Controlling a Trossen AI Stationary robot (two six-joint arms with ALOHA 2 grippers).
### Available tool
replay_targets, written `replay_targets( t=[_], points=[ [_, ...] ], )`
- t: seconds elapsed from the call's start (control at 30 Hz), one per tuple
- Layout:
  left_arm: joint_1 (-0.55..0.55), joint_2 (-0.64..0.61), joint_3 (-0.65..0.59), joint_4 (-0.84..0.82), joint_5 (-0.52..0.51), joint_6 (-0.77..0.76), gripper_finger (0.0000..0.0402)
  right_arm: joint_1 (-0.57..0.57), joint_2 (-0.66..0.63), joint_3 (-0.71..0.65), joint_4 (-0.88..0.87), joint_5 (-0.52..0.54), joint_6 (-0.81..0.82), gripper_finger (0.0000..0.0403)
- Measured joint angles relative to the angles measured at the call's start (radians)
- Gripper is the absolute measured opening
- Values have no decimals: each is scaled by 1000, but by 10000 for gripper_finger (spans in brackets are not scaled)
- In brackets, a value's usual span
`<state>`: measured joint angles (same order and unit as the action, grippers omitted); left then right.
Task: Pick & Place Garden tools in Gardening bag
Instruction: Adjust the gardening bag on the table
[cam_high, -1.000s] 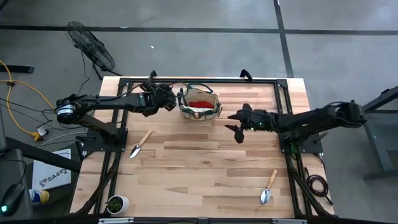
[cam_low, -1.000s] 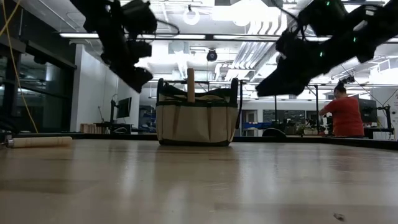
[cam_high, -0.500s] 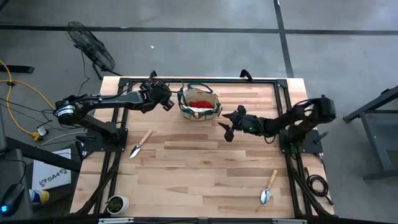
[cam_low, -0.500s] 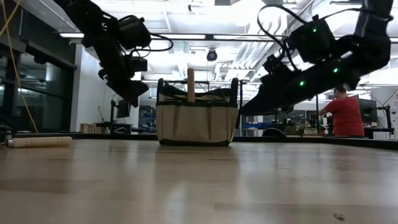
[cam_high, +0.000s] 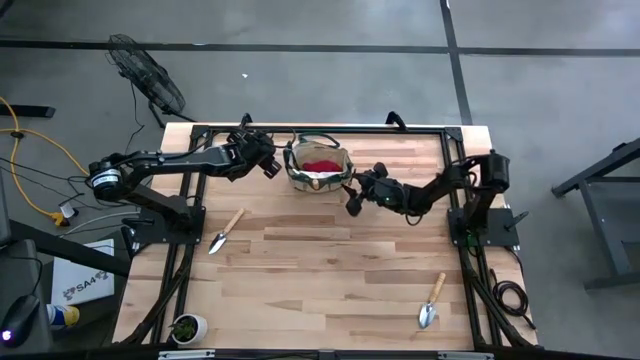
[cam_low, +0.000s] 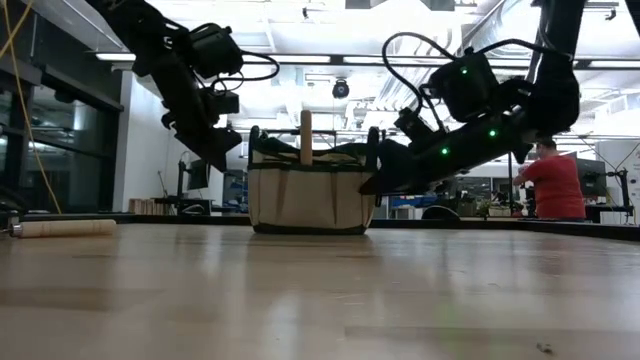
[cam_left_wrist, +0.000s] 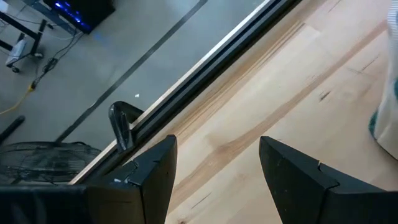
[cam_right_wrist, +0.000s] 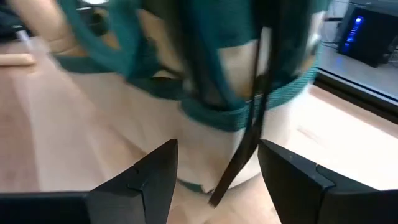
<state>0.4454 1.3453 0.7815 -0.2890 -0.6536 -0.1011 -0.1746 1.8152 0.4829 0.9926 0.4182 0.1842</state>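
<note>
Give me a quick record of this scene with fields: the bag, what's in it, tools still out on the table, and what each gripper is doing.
bag: gardening bag upright at the far middle of the table
in bag: red item; wooden handle sticking up
tools out: left trowel on the left side; right trowel near the right front corner
left gripper: open, empty, raised just left of the bag
right gripper: open, empty, close to the bag's right side
</note>
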Motion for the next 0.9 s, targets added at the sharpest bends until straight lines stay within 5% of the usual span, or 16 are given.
replay_targets(
  t=[0.37, 0.9],
  points=[
    [0, 0, 0, 0, 39, -1, 220, -50, 2, 15, -1, -6, -4, 201],
    [0, 0, 0, -1, 72, -1, 220, -52, 2, 15, 6, -11, -12, 19]
  ],
)
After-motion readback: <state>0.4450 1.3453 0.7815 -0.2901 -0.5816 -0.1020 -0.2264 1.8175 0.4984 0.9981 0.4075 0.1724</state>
